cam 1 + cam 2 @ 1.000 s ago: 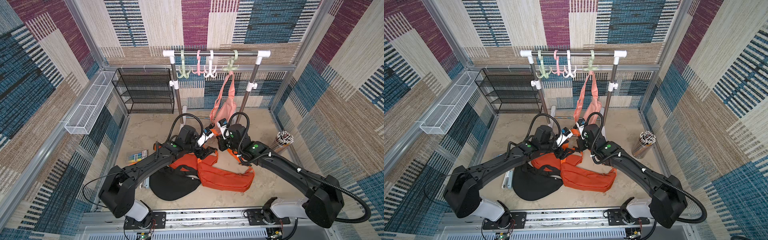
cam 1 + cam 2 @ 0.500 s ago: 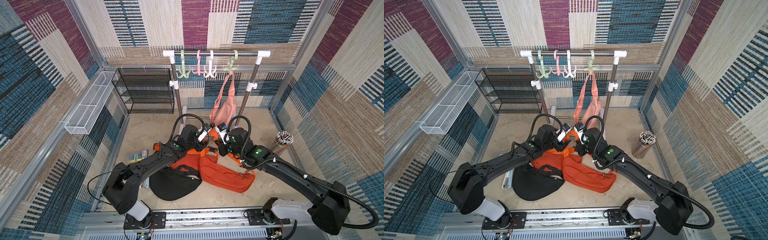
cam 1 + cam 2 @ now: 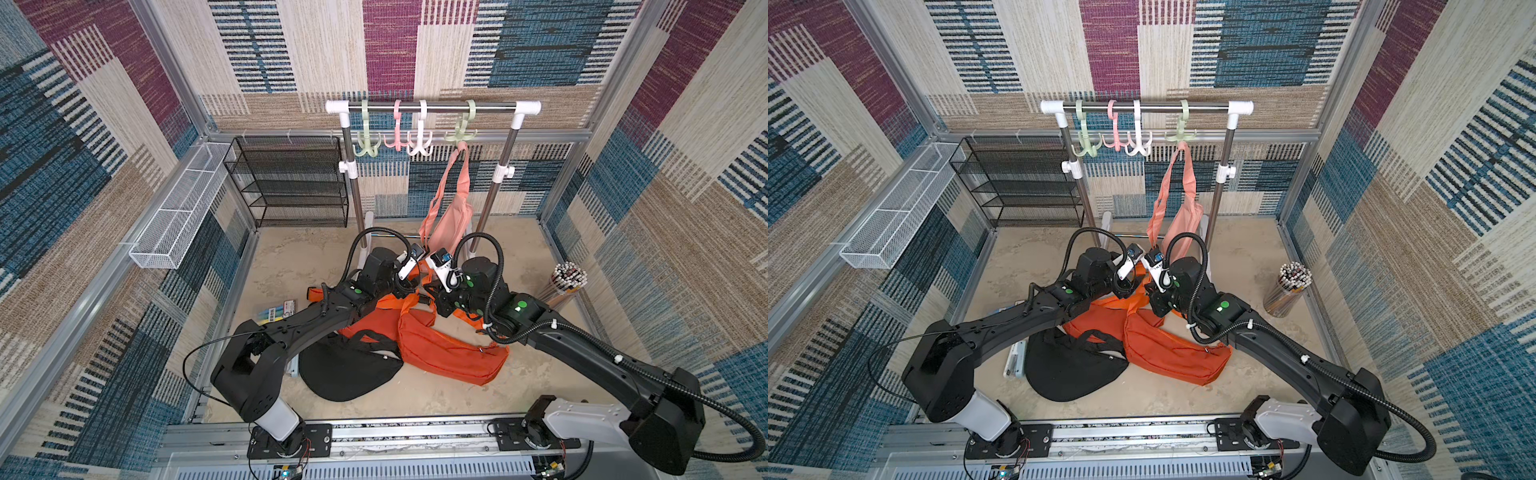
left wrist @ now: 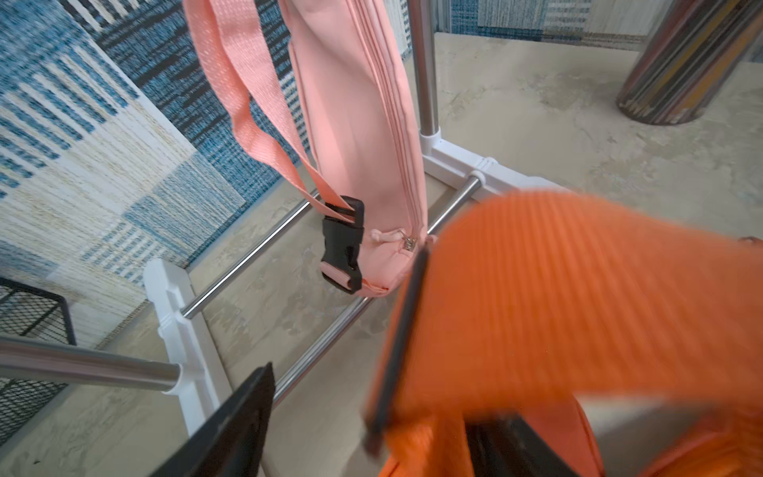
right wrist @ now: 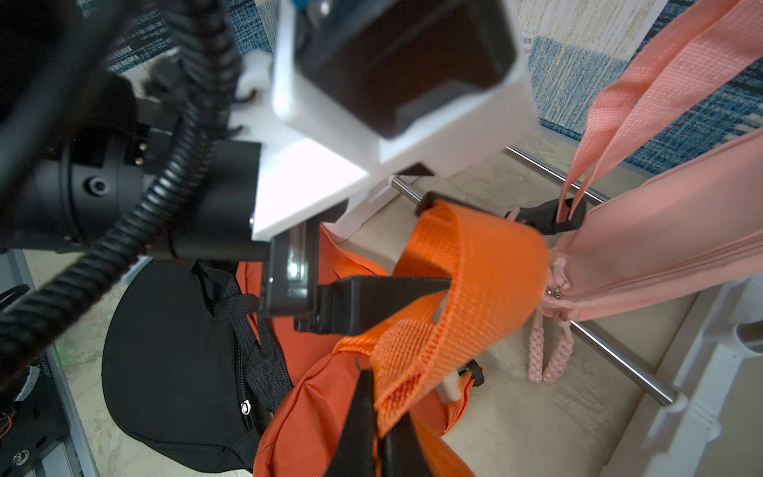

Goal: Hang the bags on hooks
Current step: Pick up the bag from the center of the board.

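Down on the sandy-coloured stone floor, near its middle: a bright orange cloth bag. Lies flat there, not on any hook. Touching it, on the side toward the floor's left edge: a floppy black cloth bag. Up from the orange bag: its wide orange woven strap, raised off the floor. Right gripper: jaws squeezed together on that strap. Left gripper: jaws wide apart, squeezing nothing, with the strap draped over one black finger. Both grippers close together, just in front of the metal rack with white corner pieces, which stands near the floor's back edge. On the rack's top bar: a pale green hook, a pink hook, a white hook and a second pale green hook. Hanging from that last one: a soft pink cloth bag, its bottom end just beside the raised strap. Near the floor's right edge: a tall cup full of pencils. In the back left corner: a black wire shelf.
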Controlling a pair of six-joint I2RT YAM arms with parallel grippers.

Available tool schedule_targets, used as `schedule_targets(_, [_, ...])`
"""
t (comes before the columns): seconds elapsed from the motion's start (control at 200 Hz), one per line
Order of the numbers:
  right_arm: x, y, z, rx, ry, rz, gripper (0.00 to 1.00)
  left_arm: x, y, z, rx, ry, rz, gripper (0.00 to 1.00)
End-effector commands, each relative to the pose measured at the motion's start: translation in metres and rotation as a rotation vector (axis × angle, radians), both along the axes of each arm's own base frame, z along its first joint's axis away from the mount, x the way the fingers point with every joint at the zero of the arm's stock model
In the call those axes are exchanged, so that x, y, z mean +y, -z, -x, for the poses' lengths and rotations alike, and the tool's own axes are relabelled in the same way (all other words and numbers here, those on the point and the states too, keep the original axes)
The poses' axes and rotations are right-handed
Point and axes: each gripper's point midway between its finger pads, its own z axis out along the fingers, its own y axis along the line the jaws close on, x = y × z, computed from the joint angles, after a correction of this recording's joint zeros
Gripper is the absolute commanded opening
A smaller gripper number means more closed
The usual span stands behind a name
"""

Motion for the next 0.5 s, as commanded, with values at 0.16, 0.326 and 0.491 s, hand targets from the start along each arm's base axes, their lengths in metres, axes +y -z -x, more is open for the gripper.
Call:
schedule_targets(0.16, [0.004,-0.005,0.002,-0.021,-0.022,-0.015,0.01,0.002,-0.017,0.029,-0.141,0.154,-0.009,0.81])
schedule_targets(0.326, [0.008,-0.007,0.006,-0.028,-0.065,-0.014,0.01,-0.012,-0.009,0.041,-0.137,0.280,-0.027,0.79])
schedule_targets(0.491, [0.011,-0.003,0.012,-0.019,-0.098,-0.012,0.01,-0.016,-0.008,0.016,-0.186,0.217,-0.057,0.77])
